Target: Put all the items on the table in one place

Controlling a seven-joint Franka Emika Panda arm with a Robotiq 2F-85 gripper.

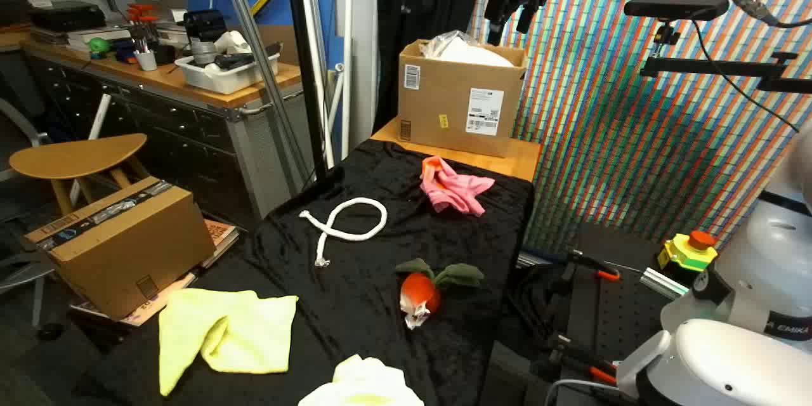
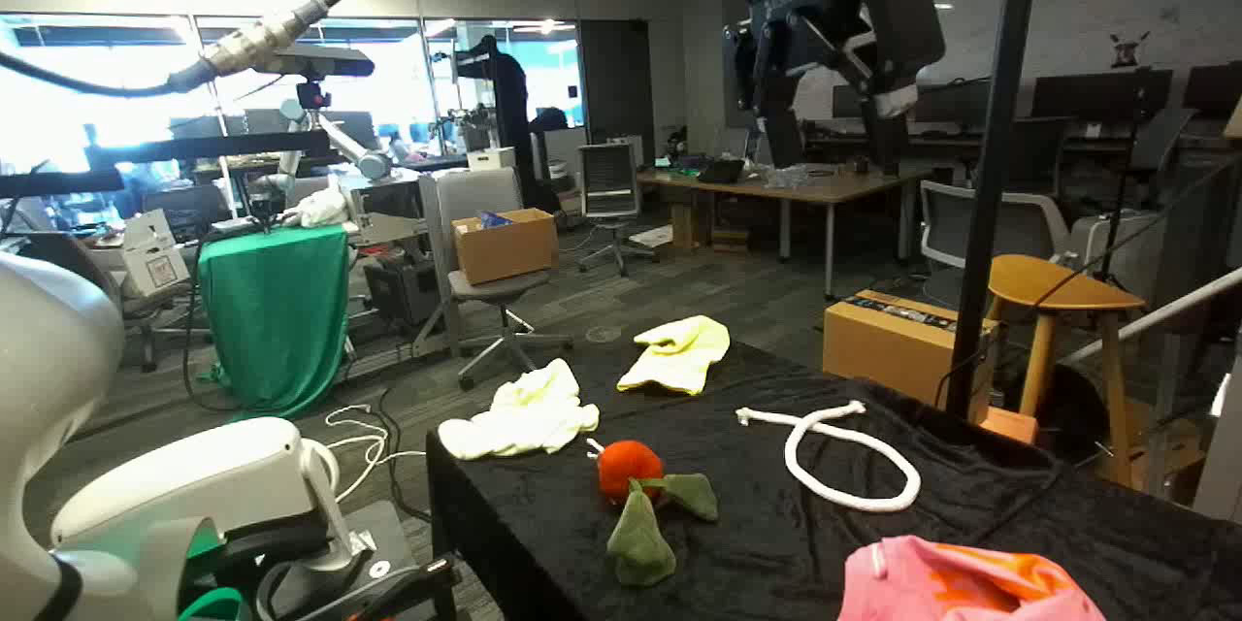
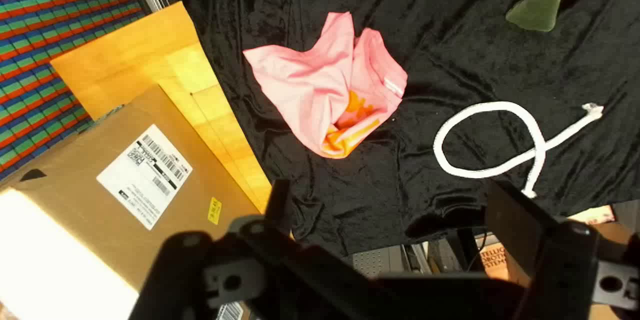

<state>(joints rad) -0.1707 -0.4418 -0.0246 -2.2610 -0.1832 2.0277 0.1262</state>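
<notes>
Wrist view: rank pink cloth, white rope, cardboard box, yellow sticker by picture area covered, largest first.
1. cardboard box, even partly out of frame
2. pink cloth
3. white rope, counting only the strand
4. yellow sticker
Apparent size only; true sizes may rank differently.

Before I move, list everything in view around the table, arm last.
Open box: 1, brown, on table
Pink cloth: 1, mostly pink, near open box
Rope: 1, white, beside pink cloth
Cream cloth: 1, cream, end opposite open box
Yellow cloth: 1, yellow, same end
Leafy toy: 1, red and green, between pink and cream cloths
Taped box: 1, brown, beside table
Stop button: 1, red and yellow, beside table
Striped backdrop: 1, multicoloured, beside open box
Arm: 1, white, beside table
Gripper: 1, black, open, above table height
</notes>
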